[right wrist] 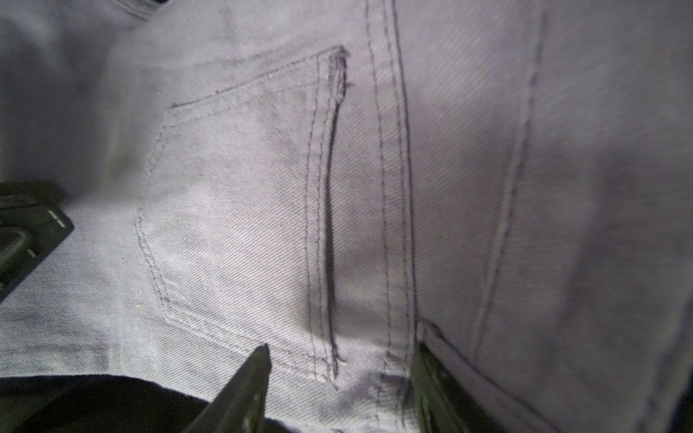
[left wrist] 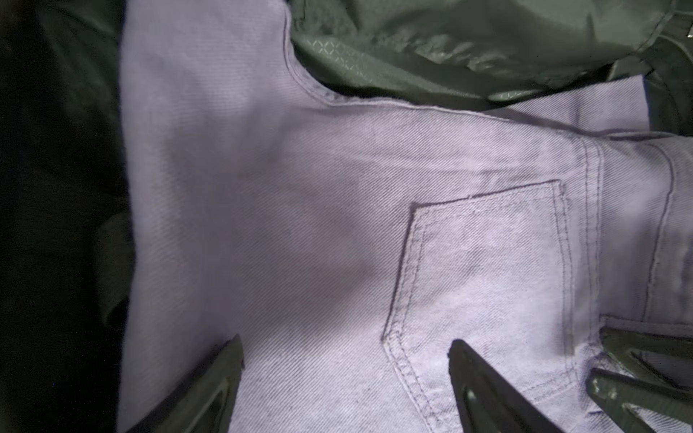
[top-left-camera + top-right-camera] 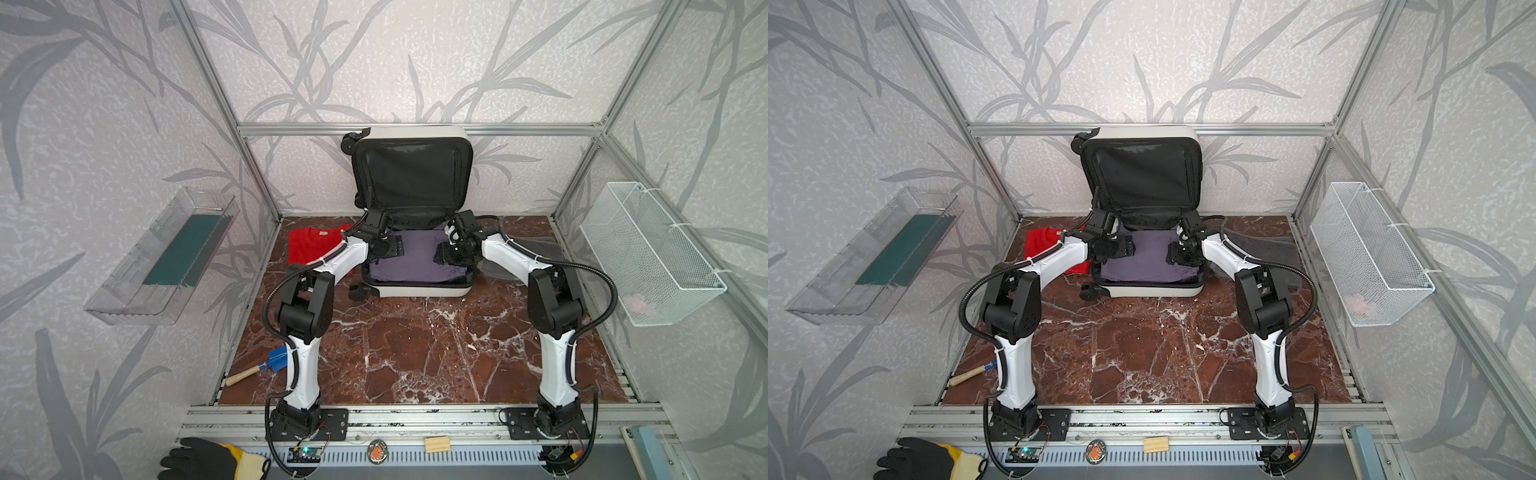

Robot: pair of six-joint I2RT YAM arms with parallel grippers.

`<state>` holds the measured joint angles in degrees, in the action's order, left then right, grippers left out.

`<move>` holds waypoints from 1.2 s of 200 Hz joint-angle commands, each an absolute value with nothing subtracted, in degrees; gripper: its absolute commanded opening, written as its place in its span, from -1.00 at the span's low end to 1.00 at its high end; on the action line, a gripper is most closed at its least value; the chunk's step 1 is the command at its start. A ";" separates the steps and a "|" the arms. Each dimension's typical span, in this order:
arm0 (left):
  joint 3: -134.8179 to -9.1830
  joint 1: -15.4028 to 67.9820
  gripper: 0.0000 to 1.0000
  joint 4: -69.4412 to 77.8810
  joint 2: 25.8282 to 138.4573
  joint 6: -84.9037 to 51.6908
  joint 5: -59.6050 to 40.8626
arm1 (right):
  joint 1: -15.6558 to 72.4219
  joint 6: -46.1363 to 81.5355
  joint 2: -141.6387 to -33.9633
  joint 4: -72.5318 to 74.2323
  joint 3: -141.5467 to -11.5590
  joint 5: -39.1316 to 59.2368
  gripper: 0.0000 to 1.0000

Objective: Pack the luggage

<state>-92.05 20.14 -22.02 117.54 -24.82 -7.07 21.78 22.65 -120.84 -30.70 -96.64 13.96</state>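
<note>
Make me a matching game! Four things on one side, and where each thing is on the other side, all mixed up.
Things:
1. purple jeans
2. red shirt
3. blue toy shovel
4. white wire basket

Places:
A. hanging up on the right side
B. inside the open luggage
C. near the front left corner of the table
D. flat on the table, just left of the luggage

Pairs: 1-B, 2-D, 3-C, 4-A

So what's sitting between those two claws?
Folded lavender jeans, lying in the open luggage, fill the gap between the left gripper and right gripper; both top views show it.
</note>
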 commanded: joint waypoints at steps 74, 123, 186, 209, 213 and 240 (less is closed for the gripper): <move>-89.29 19.95 0.75 -22.32 118.43 -23.63 -4.83 | 21.53 23.81 -121.90 -29.52 -94.20 15.24 0.23; -90.65 20.03 0.76 -22.76 117.32 -23.98 -5.44 | 21.26 24.26 -121.07 -28.82 -94.04 16.39 0.23; -93.22 20.63 0.75 -22.77 114.56 -24.88 -7.34 | 21.07 24.42 -119.19 -28.71 -94.92 17.92 0.23; -94.87 21.22 0.75 -23.09 113.98 -25.16 -7.94 | 21.07 24.35 -118.24 -28.68 -95.14 18.21 0.23; -95.17 21.34 0.76 -23.14 113.89 -25.16 -7.99 | 21.08 24.35 -118.14 -28.66 -95.14 18.32 0.23; -96.47 22.47 0.75 -23.55 113.65 -24.73 -7.76 | 21.01 24.17 -117.13 -28.55 -94.84 18.12 0.23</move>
